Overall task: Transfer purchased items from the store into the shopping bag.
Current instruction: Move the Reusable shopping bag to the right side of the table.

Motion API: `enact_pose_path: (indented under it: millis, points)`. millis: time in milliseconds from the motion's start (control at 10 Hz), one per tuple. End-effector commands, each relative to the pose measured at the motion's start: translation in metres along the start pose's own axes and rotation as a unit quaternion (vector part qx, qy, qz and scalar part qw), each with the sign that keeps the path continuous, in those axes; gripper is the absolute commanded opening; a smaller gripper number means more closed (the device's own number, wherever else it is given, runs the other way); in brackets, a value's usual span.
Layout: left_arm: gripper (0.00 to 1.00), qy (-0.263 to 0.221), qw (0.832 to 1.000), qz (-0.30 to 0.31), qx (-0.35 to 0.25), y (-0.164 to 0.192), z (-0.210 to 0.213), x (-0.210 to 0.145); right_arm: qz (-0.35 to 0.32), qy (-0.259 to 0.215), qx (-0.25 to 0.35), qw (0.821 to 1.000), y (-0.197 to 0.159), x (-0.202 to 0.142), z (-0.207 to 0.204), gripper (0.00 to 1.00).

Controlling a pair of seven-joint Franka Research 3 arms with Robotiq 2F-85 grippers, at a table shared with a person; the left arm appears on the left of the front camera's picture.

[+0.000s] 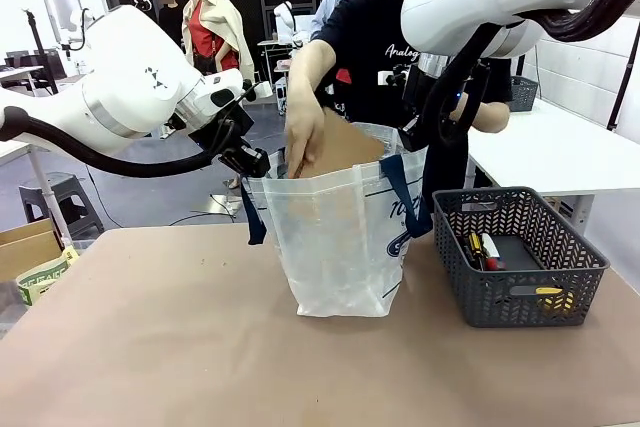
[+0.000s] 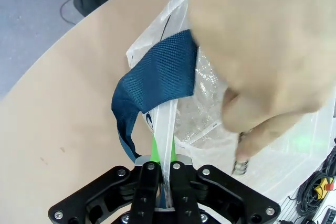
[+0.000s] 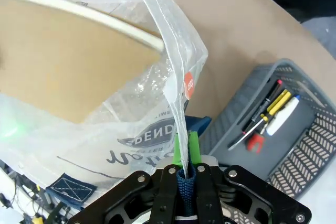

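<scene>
The clear shopping bag (image 1: pixel 340 237) with navy straps stands upright at the table's middle. My left gripper (image 1: pixel 255 164) is shut on its left rim; in the left wrist view the green pads (image 2: pixel 155 150) pinch the plastic beside a navy strap (image 2: pixel 157 77). My right gripper (image 1: pixel 412 142) is shut on the right rim and strap, and its pads (image 3: pixel 181 148) clamp both. A person's hand (image 1: pixel 305 137) lowers a flat brown box (image 1: pixel 350 147) into the mouth. The dark grey store basket (image 1: pixel 590 267) sits to the right with screwdrivers (image 1: pixel 475 247) and a yellow item (image 1: pixel 548 293) inside.
The basket (image 3: pixel 247 103) stands close against the bag's right side. In the right wrist view it holds screwdrivers (image 3: pixel 262 111) and a white tube (image 3: pixel 283 114). A cardboard box (image 1: pixel 25 247) sits beyond the table's left edge. Bare brown tabletop (image 1: pixel 150 347) lies in front.
</scene>
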State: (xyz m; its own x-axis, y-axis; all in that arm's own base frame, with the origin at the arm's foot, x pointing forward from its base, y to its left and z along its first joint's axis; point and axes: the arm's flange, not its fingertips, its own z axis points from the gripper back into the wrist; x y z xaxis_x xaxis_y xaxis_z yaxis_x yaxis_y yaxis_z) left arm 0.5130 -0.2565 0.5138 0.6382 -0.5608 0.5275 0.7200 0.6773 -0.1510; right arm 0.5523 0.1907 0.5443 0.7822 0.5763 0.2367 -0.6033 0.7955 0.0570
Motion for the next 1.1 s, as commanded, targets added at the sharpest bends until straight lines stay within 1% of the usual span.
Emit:
enact_pose_path:
  millis: [0,600,700,1000]
  points:
    - [0.0,0.0,1.0,0.0,0.0,0.0002,-0.0001,-0.0002,0.0,0.0,0.0,1.0,-0.0005,-0.0003,-0.0002,0.0]
    - [0.0,0.0,1.0,0.0,0.0,0.0,0.0,0.0,0.0,0.0,0.0,1.0,0.0,0.0,0.0,0.0]
    - [0.0,0.005,1.0,-0.017,0.007,-0.0019,0.0003,-0.0004,0.008,-0.006,0.001,1.0,0.0003,-0.0003,0.0009,0.0]
    - [0.0,0.011,1.0,-0.028,0.005,-0.0013,-0.0011,0.0001,0.012,-0.012,0.001,1.0,-0.0001,-0.0005,0.0005,0.0]
